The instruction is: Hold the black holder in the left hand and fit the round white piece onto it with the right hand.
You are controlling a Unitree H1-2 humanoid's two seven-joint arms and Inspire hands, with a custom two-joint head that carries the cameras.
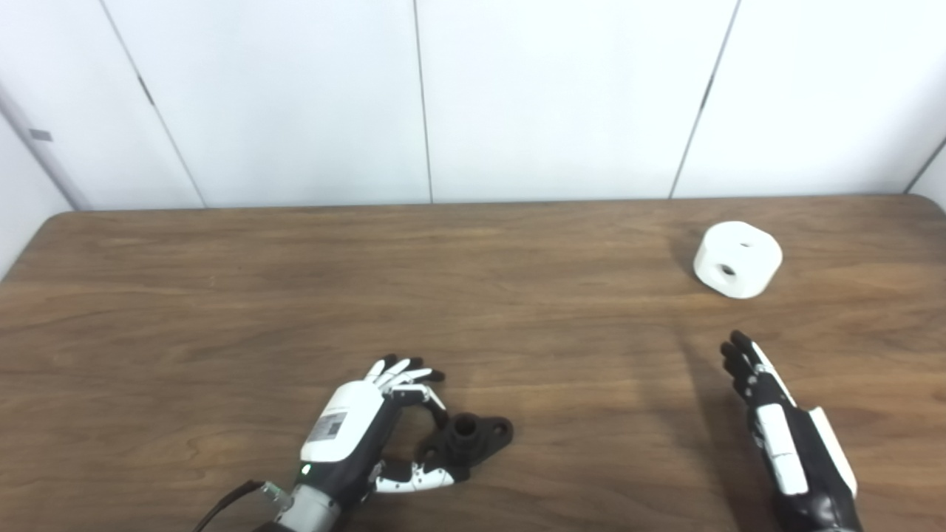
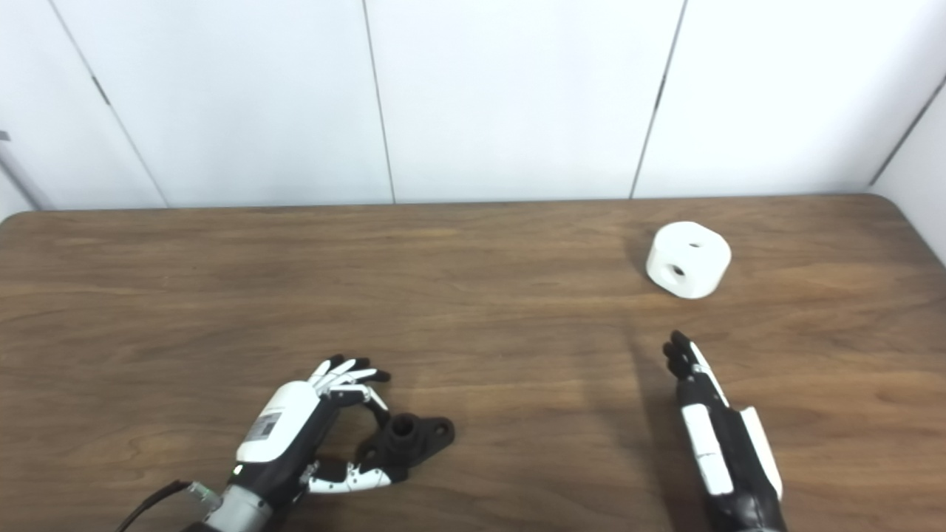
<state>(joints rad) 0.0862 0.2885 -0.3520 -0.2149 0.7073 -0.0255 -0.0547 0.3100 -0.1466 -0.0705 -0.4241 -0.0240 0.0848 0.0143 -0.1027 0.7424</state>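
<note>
- Black holder [image 1: 467, 440] lies flat on the table [image 1: 222, 295] at about 6 o'clock, near the front edge: a short upright socket on a flange with holes at its ends.
- It looks like rigid moulded plastic, light and stiff, unlikely to deform. The flange is low, so my guess is the best hold is across the flange or around the socket's base, leaving the socket's top clear for the white piece.
- Left hand [image 1: 362, 425] sits at 7 o'clock, cupped around the holder's left side. Fingers curl over its far side, thumb reaches along its near side, touching it; the holder is not lifted, but the index finger and thumb are closed on it.
- Right hand [image 1: 776, 421] hovers at 4 o'clock, edge-on, fingers straight and pointing away, holding nothing.
- Round white piece [image 1: 737, 258] rests at 2 o'clock, just beyond the right hand's fingertips and well apart from the holder. A squat drum with a hole in its side and another on top, it seems hard and smooth, perhaps slippery; gripping across its curved wall looks safest.
</note>
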